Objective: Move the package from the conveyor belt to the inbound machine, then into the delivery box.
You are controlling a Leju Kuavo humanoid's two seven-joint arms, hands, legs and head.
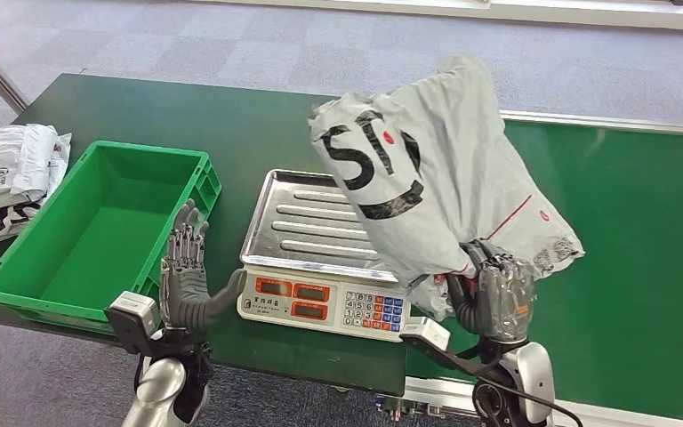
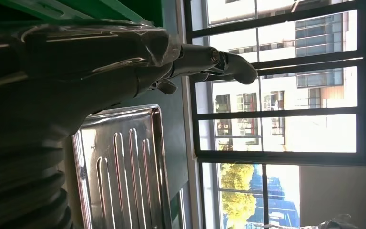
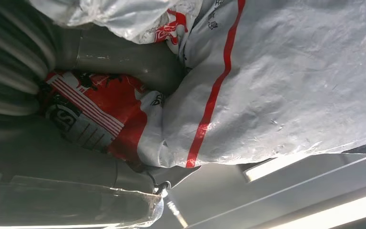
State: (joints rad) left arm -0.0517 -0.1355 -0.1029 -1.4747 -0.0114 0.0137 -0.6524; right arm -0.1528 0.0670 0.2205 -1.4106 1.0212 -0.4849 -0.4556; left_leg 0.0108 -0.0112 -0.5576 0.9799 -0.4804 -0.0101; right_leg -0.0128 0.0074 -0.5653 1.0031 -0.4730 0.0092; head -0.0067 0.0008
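Hands sit nearest, at the table's front edge. Left hand (image 1: 185,271) stands upright between the green box (image 1: 98,233) and the scale (image 1: 320,253), palm open, fingers spread and straight, holding nothing; its wrist view shows the fingers (image 2: 219,59) stretched out beside the steel tray (image 2: 124,167). Right hand (image 1: 491,286) grips the lower end of the package (image 1: 436,173), a grey plastic mail bag with black lettering and a thin red stripe. The right wrist view shows the thumb (image 3: 124,52) pressed into the crumpled bag (image 3: 290,86), with red print bunched in the palm. The bag is lifted clear, standing up from the hand and leaning toward the scale, its upper part over the tray's right side and the rest over the green belt (image 1: 640,231). The tray is bare. The box is bare too. Left of it, more grey bags (image 1: 9,178) lie at the table (image 1: 249,124) end. Beyond is grey carpet (image 1: 231,44)
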